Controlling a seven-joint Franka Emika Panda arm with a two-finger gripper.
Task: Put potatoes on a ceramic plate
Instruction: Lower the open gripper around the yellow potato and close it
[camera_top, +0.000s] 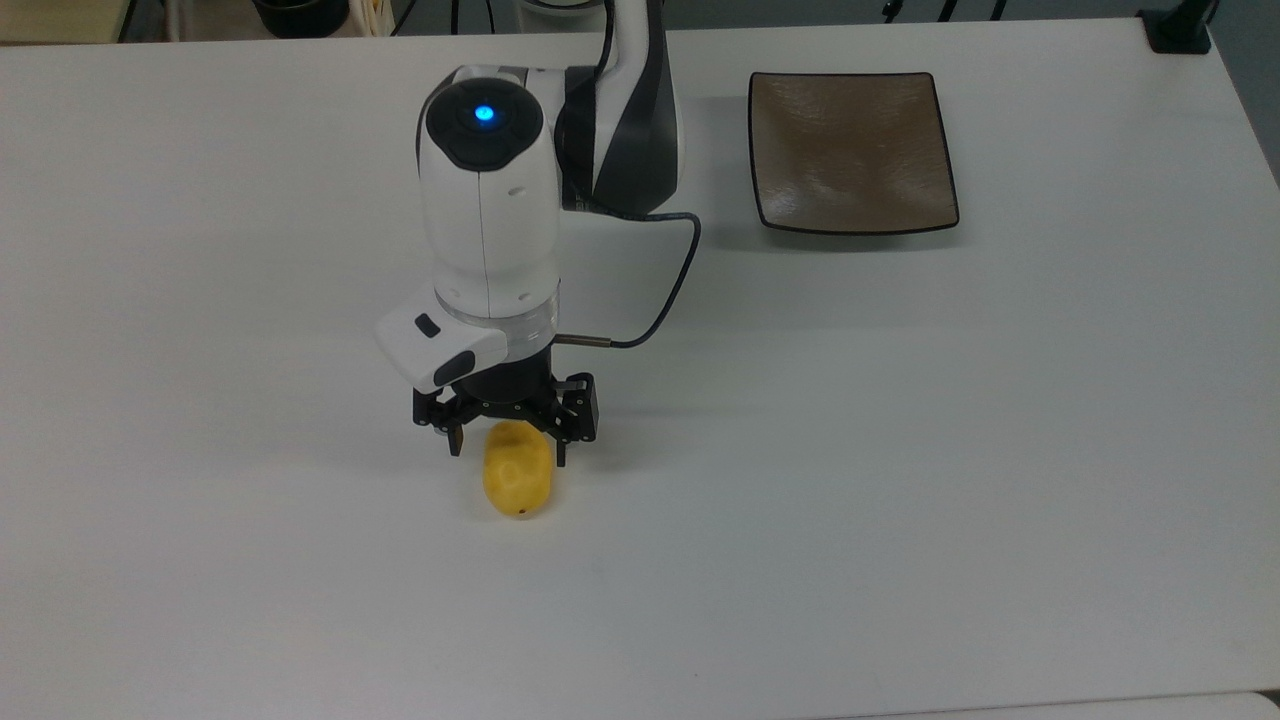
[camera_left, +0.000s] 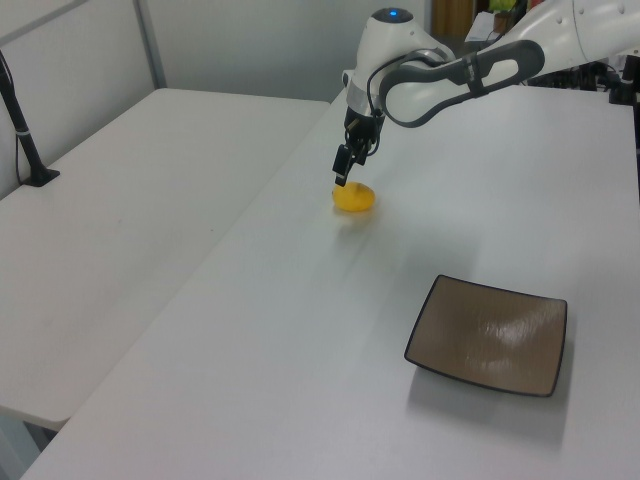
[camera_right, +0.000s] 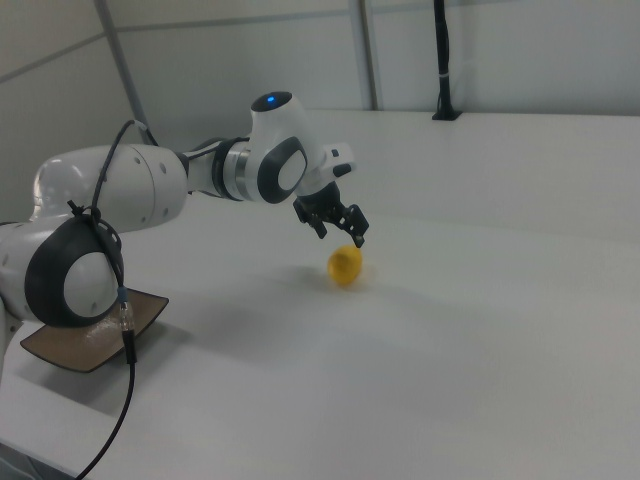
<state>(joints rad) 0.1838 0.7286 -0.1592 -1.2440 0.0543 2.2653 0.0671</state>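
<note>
While spread wide, gripper (camera_top: 506, 447) is held over potato (camera_top: 518, 482) at lower centre, fingers flanking its far end, plate (camera_top: 853, 152) seen upper right.

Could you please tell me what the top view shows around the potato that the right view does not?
The top view shows the open gripper with a finger on each side of the potato's far end, and the whole square plate with nothing on it. The right view shows the potato resting on the table, with the arm covering part of the plate. Both show the potato far from the plate.
</note>
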